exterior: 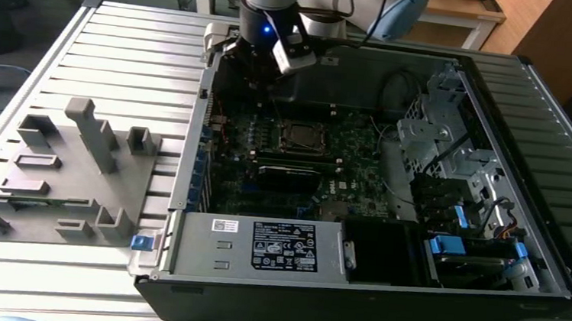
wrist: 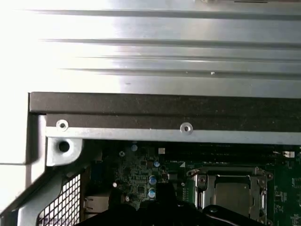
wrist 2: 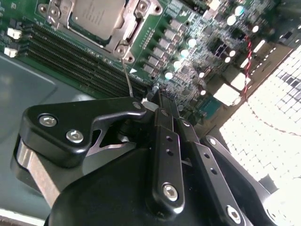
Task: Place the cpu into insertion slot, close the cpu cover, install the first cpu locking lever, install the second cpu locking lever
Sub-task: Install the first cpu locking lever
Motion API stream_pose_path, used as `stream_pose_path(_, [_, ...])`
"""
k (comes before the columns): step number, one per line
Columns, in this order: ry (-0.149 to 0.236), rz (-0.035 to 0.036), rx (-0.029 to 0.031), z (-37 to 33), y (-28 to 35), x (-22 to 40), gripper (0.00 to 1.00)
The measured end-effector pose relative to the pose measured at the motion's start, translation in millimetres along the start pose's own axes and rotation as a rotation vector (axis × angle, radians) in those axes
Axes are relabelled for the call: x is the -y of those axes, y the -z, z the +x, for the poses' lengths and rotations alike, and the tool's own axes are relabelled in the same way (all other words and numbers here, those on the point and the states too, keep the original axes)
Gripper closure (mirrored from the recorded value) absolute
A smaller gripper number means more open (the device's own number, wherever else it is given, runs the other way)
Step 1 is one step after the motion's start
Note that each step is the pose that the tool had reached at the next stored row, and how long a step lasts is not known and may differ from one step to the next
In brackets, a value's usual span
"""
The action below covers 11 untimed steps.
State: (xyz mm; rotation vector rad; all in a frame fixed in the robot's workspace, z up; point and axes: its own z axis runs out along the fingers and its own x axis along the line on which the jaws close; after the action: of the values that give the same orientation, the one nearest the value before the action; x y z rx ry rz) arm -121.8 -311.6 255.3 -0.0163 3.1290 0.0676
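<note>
The cpu lies flat in its socket on the green motherboard, its dull silver top showing through the cpu cover, which lies down over it. The cpu and the cpu cover sit the same way in the first wrist view. A thin wire locking lever rises from the socket corner toward my gripper, and its free end passes behind the gripper's linkage. The fingers are shut, and I see nothing between them. In the exterior view my gripper hangs above the board, toward the exterior view's left of the socket.
The open computer case lies on a slatted metal table. A black case wall is close by the gripper. A long black card, the power supply and drive cages surround the socket. A grey fixture tray lies at the exterior view's left.
</note>
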Motion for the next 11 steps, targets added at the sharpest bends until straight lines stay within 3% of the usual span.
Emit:
stream_pose_path(2, [0.0,-0.0117,0.0002,0.0,-0.3,0.0,0.89])
stream_pose_path(5, [0.0,-0.0347,0.0003,0.0,-0.3,0.0,0.89])
stream_pose_path(11, [-0.001,-0.0427,0.0006,-4.8,-0.4,0.0,0.89])
